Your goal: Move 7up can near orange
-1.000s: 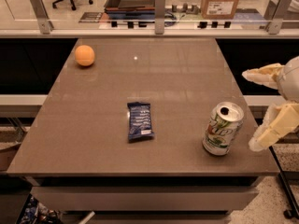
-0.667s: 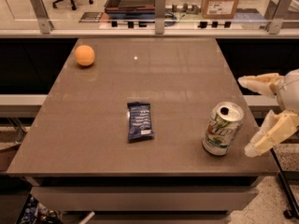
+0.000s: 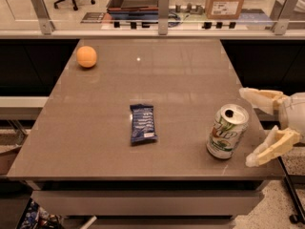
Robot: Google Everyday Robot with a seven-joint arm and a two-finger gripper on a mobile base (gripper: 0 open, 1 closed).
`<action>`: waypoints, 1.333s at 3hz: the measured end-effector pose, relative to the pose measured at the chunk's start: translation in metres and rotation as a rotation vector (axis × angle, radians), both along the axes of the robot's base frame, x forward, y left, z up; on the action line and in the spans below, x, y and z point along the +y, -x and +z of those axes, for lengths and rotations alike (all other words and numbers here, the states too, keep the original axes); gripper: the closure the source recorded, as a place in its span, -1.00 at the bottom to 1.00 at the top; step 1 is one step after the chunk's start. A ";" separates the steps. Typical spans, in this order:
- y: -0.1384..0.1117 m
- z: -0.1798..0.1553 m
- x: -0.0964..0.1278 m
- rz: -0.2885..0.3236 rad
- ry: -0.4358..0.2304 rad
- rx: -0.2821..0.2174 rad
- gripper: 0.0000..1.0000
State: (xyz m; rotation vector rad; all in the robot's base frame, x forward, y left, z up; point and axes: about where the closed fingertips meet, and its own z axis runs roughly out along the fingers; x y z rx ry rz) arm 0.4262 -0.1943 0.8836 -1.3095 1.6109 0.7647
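- Fingers [image 3: 263, 99] spread wide, pinching nothing; one toward the far side, the other toward the near side, both pale cream and pointing left from the right edge of the view.
- Gripper [image 3: 247, 128] at the near right corner of the counter [image 3: 181, 75], low over its right edge, the wrist cut off by the frame.
- 7up can [image 3: 228, 131] upright on the counter near that same near right corner, just left of the open gap; fingertips level with its right side, one beyond it and one in front of it. Touching or not: cannot tell.
- Silver top of the can facing up, dark pull-tab hole visible; white and green wall with the logo turned toward the near edge.
- Orange [image 3: 86, 57] at the far left of the counter, near the left edge, resting alone, well apart from the can and diagonally across from it.
- Dark blue snack packet [image 3: 142, 123] flat on the counter around the middle, left of the can, roughly between can and orange, long side running near to far, touching neither.
- Behind the far edge, a low glass barrier with metal posts [image 3: 163, 6]; beyond it a cardboard box [image 3: 221, 1] at far right.
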 end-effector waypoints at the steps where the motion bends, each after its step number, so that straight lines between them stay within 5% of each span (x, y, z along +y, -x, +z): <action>1: 0.003 -0.006 0.006 0.019 -0.104 -0.019 -1.00; 2: 0.007 -0.007 0.016 0.035 -0.163 -0.045 -0.63; 4: 0.006 -0.005 0.019 0.043 -0.160 -0.047 0.28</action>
